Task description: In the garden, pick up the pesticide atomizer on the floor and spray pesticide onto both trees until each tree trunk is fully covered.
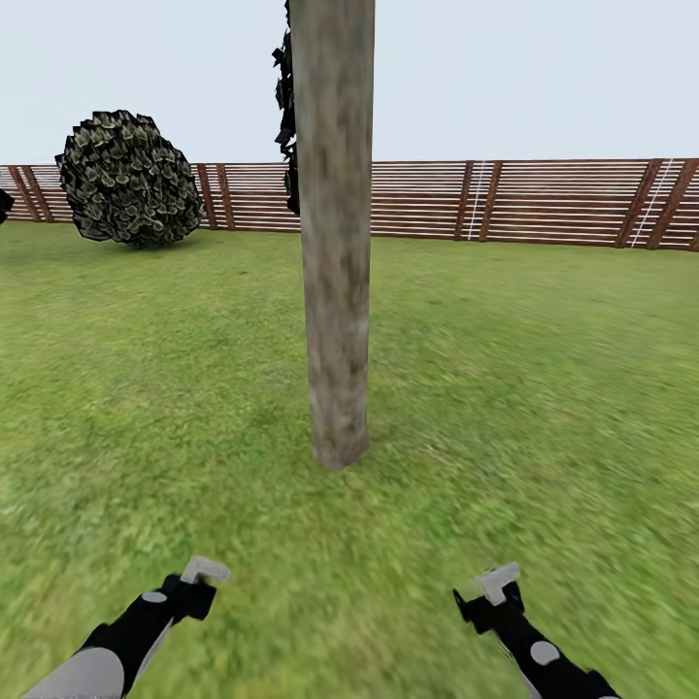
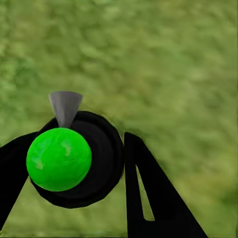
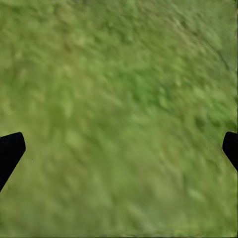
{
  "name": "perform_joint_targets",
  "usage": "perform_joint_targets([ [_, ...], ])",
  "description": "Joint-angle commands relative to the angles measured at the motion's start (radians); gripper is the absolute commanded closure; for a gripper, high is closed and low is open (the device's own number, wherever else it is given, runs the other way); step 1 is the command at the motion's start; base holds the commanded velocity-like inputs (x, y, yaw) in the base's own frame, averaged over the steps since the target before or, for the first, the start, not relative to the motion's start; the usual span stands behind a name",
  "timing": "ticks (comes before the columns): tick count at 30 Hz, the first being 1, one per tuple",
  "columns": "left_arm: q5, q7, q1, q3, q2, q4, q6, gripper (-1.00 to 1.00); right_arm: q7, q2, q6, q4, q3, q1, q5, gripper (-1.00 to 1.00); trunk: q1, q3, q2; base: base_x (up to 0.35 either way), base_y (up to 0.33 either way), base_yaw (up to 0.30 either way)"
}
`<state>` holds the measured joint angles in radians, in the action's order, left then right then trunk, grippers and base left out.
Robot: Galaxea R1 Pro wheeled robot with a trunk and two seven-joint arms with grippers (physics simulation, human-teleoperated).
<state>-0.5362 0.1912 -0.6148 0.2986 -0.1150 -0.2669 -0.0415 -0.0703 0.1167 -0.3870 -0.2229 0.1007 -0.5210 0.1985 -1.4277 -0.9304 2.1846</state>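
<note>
A thick pale beige-grey mottled tree trunk (image 1: 335,243) rises from the garden lawn (image 1: 544,388) straight ahead; its crown is out of view. My left gripper (image 1: 199,578) is low over the grass, short of the trunk and to its left. In the left wrist view this gripper (image 2: 74,148) is shut on the pesticide atomizer (image 2: 74,158), a dark round bottle seen end-on with a bright green top and a grey cone nozzle. My right gripper (image 1: 495,587) hangs to the trunk's right, open (image 3: 119,148), with bare grass between its fingers.
A brown slatted wooden fence (image 1: 544,199) runs across the back. A round dark bush (image 1: 129,178) stands at the far left by the fence. Dark jagged foliage (image 1: 285,97) shows behind the trunk. Lawn spreads on both sides of the tree.
</note>
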Motion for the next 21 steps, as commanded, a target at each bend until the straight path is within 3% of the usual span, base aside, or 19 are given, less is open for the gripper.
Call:
perform_joint_targets([
  [1,0.016,-0.003,-0.004,0.008,0.003,-0.005,-0.03,1.0,0.044,0.0,-0.003,0.015,-0.026,-0.001,-0.002,-1.0,0.0,-0.001,0.0,0.0,0.0,0.0],
  [2,0.053,-0.012,-0.024,0.008,0.013,-0.017,-0.09,1.0,0.11,-0.002,-0.004,0.047,-0.067,-0.001,-0.003,-1.0,0.0,-0.001,0.0,0.0,0.0,0.0],
  [4,0.075,-0.017,-0.062,0.006,0.025,-0.028,-0.19,1.0,0.146,-0.005,-0.005,0.067,-0.087,0.0,-0.003,-1.0,0.0,-0.001,0.0,0.0,0.0,0.0],
  [5,0.08,-0.018,-0.093,0.006,0.027,-0.042,-0.263,1.0,0.155,-0.006,-0.006,0.074,-0.093,0.0,-0.004,-1.0,0.0,-0.001,0.0,0.0,0.0,0.0],
  [7,0.082,-0.016,-0.119,0.005,0.028,-0.058,-0.326,1.0,0.161,-0.006,-0.016,0.079,-0.098,0.003,-0.005,-1.0,0.0,-0.001,0.0,0.0,0.0,0.0],
  [8,0.085,-0.012,-0.139,0.005,0.029,-0.077,-0.392,1.0,0.17,-0.007,-0.056,0.084,-0.116,0.013,-0.005,-1.0,0.0,-0.001,0.0,0.0,0.0,0.0],
  [12,0.086,0.018,-0.149,0.002,0.033,-0.106,-0.443,1.0,0.203,-0.01,-0.121,0.09,-0.182,0.025,-0.004,-1.0,0.0,-0.001,0.0,0.0,0.0,0.0],
  [21,0.085,0.048,-0.154,-0.001,0.046,-0.113,-0.451,1.0,0.206,-0.011,-0.128,0.091,-0.193,0.028,-0.004,-1.0,0.0,-0.001,0.0,0.162,-0.101,0.0],
])
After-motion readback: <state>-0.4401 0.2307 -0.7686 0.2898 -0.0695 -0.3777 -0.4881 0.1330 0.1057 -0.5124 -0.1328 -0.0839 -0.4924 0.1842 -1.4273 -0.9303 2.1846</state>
